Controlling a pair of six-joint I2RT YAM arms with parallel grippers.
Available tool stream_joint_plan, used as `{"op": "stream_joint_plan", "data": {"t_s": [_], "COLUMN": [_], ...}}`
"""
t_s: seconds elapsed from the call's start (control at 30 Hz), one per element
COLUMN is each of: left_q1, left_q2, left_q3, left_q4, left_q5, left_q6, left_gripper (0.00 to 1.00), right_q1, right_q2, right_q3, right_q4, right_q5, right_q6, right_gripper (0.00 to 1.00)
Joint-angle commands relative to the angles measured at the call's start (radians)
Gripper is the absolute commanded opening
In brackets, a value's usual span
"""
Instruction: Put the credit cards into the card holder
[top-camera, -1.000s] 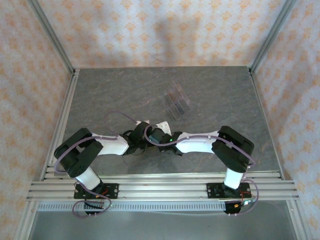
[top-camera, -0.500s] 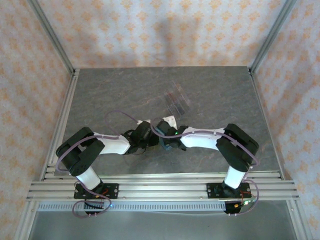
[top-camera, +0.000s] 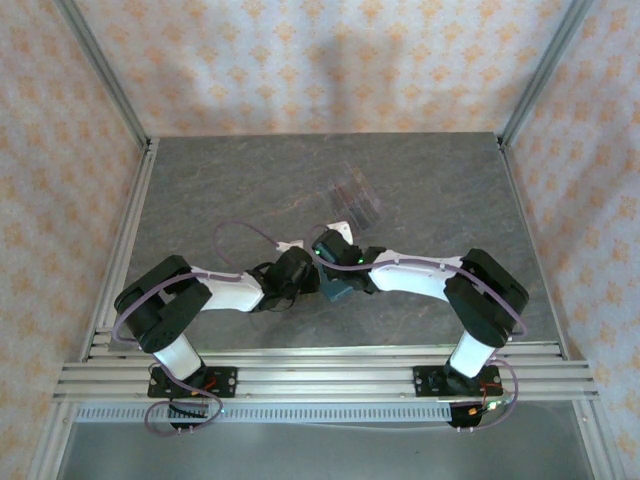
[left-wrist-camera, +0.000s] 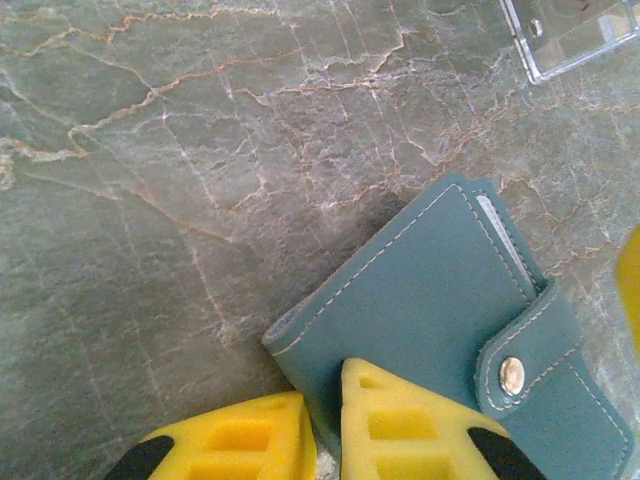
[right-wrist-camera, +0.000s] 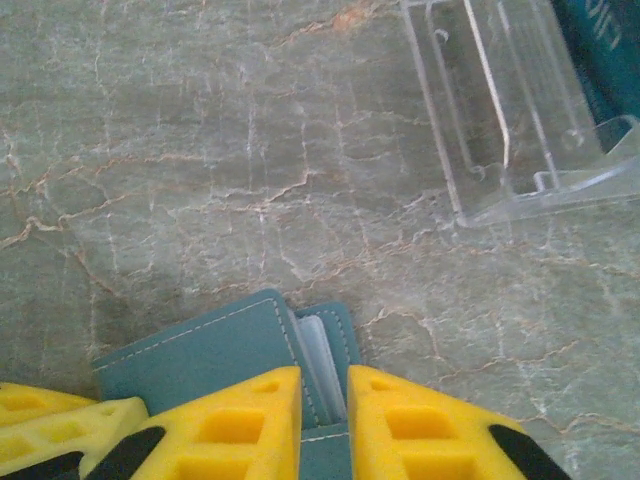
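On the marble table (left-wrist-camera: 150, 200), left gripper (left-wrist-camera: 320, 400) clamped the teal card holder (left-wrist-camera: 430, 300); right gripper (right-wrist-camera: 323, 390) hovered above it, jaws slightly apart.

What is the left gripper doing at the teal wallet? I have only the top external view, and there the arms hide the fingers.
Observer: The left gripper is shut on one edge of the teal wallet, near a corner.
Operator: Is the wallet open or closed?
Observer: Closed. The flap with the snap button lies over the front.
Operator: And the right gripper?
Observer: The right gripper is raised above the wallet, with a narrow gap between its fingers.
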Motion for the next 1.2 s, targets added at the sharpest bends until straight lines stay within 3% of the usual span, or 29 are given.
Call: {"op": "stream_joint_plan", "data": {"t_s": [0.0, 0.17, 0.47, 0.9, 1.17], "left_q1": [0.002, 0.043, 0.099, 0.108, 0.111], "left_q2": [0.151, 0.069, 0.051, 0.114, 0.129], "left_q3": [-0.047, -0.023, -0.026, -0.034, -0.029], "left_q4": [-0.05, -0.122, -0.145, -0.105, -0.098], "left_q5": [0.16, 0.174, 0.21, 0.222, 0.227], "left_q6": [-0.018, -0.012, 0.005, 0.007, 0.007], "left_gripper": [0.14, 0.14, 0.14, 0.13, 0.13], "right_q1": [0.004, 0.003, 0.003, 0.005, 0.036], "right_q2": [-0.006, 0.024, 0.047, 0.095, 0.104], "right_q3": [-0.02, -0.009, -0.021, -0.029, -0.055], "right_q4": [0.01, -0.017, -0.013, -0.04, -0.075], "right_q5": [-0.026, -0.045, -0.089, -0.17, -0.106], "right_q6": [-0.011, 0.0, -0.01, -0.001, 0.011], "right_gripper": [0.23, 0.26, 0.43, 0.5, 0.51]}}
